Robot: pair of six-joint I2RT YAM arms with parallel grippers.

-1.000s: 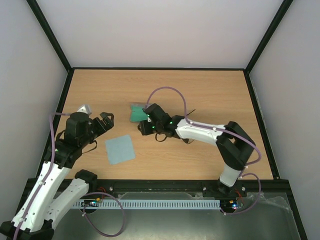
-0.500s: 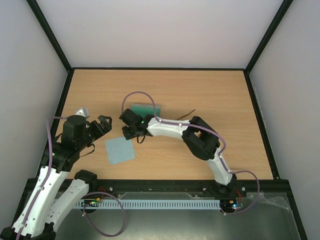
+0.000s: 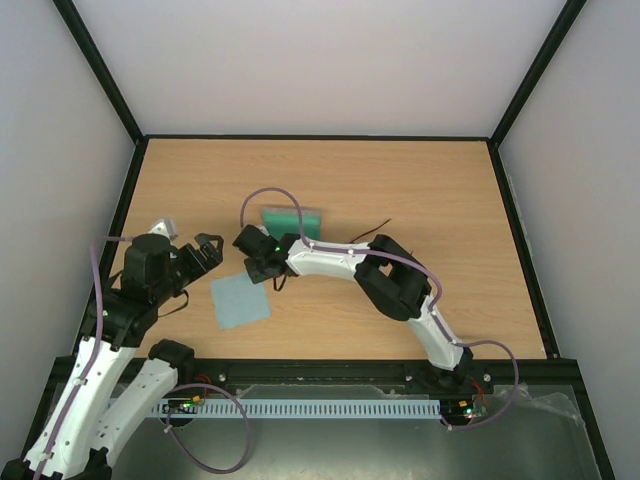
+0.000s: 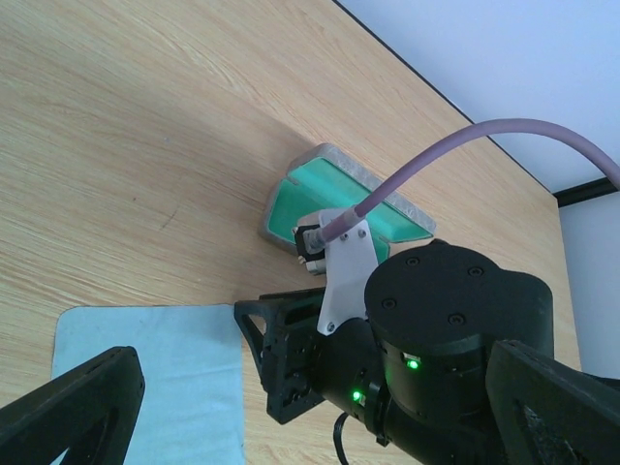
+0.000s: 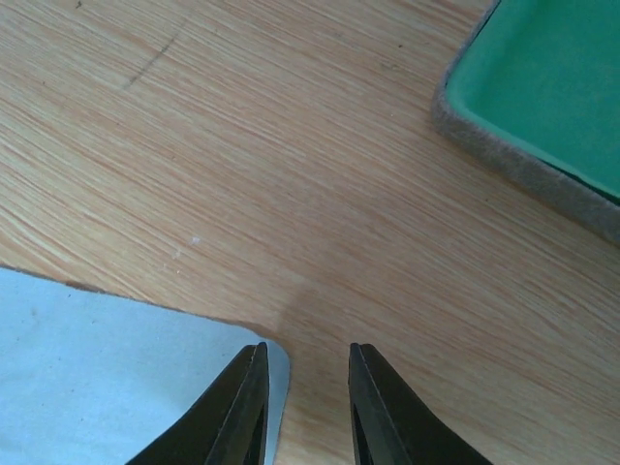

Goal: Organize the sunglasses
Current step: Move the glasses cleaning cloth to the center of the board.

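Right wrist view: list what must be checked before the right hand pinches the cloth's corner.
1. Corner of the cloth lies under the gap of the right hand: ok.
2. Right hand's fingers apart, holding nothing: ok.
3. Case apart from the cloth, green lining up: ok.
4. Left hand wide open, holding nothing, off the cloth: ok.
5. Where the sunglasses lie: cannot tell; only a thin dark line shows on the table beyond the right arm.
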